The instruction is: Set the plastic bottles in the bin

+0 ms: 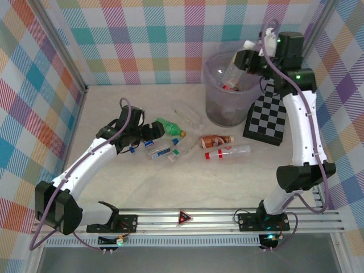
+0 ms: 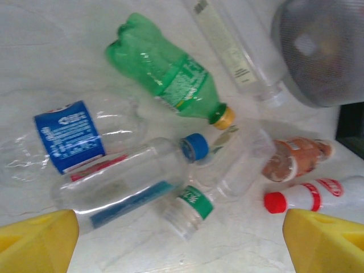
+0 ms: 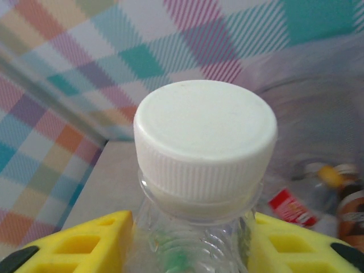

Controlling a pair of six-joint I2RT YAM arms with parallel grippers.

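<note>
White-capped bottle (image 3: 205, 136), clear-bodied, sits closest to the right wrist lens: you see its neck clamped between the yellow fingers (image 3: 79, 242) of the right pincer (image 3: 190, 247), which is clenched on it. From above, you find this pincer holding the bottle tilted over the open mouth of the bin (image 1: 219, 105), the translucent grey bucket at the back of the worktop (image 1: 170, 190), just right of centre, just beside a chequered board (image 1: 266, 116). The bottle's body hangs at the rim and is not lying inside. Past the cap you can make out other bottles at the bin's bottom, one with a red label (image 3: 291, 207). Your left pincer (image 2: 182, 244) is released, its yellow fingertips (image 2: 37, 239) wide apart at the lower corners of the left wrist view and grasping nothing. It hangs over a cluster of bottles lying on the worktop. A blue-capped bottle (image 2: 128, 185) lies just ahead of the gap between the fingertips, with a green-labelled clear bottle (image 2: 196, 205) touching it on the right. A blue-labelled bottle (image 2: 68, 136) lies to the left and a green bottle (image 2: 168, 77) beyond. A brown-labelled bottle (image 2: 290, 159) and a red-capped bottle (image 2: 315, 196) lie near the right fingertip. Neither fingertip touches a bottle.
</note>
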